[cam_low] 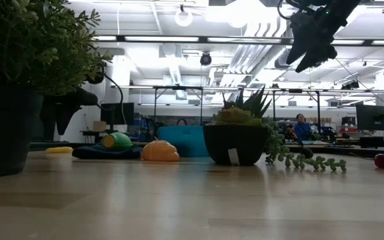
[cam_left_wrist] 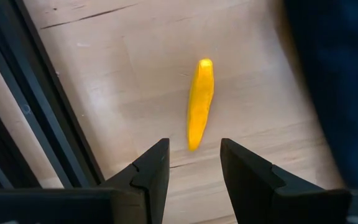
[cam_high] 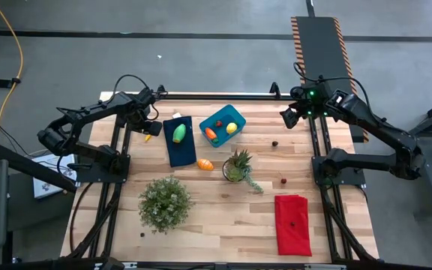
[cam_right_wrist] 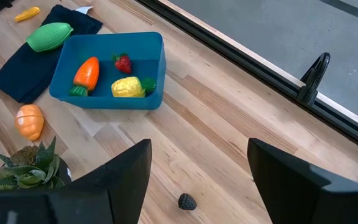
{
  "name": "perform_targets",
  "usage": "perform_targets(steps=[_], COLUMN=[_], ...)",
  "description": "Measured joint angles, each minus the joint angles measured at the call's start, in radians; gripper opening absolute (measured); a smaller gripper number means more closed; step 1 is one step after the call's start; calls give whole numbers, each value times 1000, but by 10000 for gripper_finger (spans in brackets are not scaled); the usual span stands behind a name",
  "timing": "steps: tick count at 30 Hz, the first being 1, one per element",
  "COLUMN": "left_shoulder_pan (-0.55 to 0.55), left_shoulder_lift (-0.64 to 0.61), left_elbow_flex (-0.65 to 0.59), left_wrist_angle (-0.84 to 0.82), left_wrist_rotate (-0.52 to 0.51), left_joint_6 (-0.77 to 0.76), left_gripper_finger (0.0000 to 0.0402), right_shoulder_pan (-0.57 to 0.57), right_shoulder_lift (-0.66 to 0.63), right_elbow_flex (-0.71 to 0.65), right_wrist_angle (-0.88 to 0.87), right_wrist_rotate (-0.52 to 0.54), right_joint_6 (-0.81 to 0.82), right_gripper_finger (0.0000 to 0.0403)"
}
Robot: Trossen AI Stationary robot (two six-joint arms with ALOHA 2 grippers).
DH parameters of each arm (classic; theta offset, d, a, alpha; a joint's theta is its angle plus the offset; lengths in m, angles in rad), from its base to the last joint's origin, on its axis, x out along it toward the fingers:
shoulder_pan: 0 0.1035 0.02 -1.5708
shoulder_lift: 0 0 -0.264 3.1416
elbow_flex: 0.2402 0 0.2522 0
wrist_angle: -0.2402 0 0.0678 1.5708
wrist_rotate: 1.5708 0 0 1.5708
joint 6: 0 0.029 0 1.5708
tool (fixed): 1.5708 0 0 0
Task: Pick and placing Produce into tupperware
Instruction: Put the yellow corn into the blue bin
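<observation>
Tupperware (cam_high: 223, 120) sits on the wooden table (cam_high: 223, 225) near its far edge, right beside the dark blue cloth (cam_high: 180, 146); inside it: orange carrot (cam_right_wrist: 86, 73), yellow lemon (cam_right_wrist: 128, 88), small strawberry (cam_right_wrist: 123, 63); green oval (cam_high: 179, 133) lies on the cloth, outside the tub; orange oval (cam_high: 205, 163) sits on bare wood just off the cloth's near corner, close to the spiky-leaved plant (cam_high: 238, 166); yellow banana-like piece (cam_left_wrist: 199, 102) lies on the wood on the far side of the cloth from the tub.

Left gripper (cam_left_wrist: 193, 163) hovers over that yellow piece, fingers parted with a gap, nothing between them, the piece's near end just ahead of the tips; right gripper (cam_right_wrist: 197, 171) is up in the air by the table's far right corner, fingers spread wide, empty, tub in its line of sight.

Other stuff: bushy potted plant (cam_high: 165, 202) front left; red cloth (cam_high: 292, 223) front right; small dark berry (cam_right_wrist: 187, 201) on the wood between tub and right arm.
</observation>
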Motion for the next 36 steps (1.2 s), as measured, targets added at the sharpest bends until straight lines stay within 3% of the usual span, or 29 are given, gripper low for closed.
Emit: perform_targets(steps=[36], left_shoulder_pan=[0], left_shoulder_lift=[0], left_elbow_flex=[0], left_wrist_angle=[17], left_wrist_rotate=[0], left_joint_6=[-76], left_gripper_finger=[131], right_shoulder_pan=[0], right_shoulder_lift=[0], right_elbow_flex=[0], right_wrist_angle=[0], right_wrist_rotate=[-4], right_joint_6=[17], right_gripper_finger=[256])
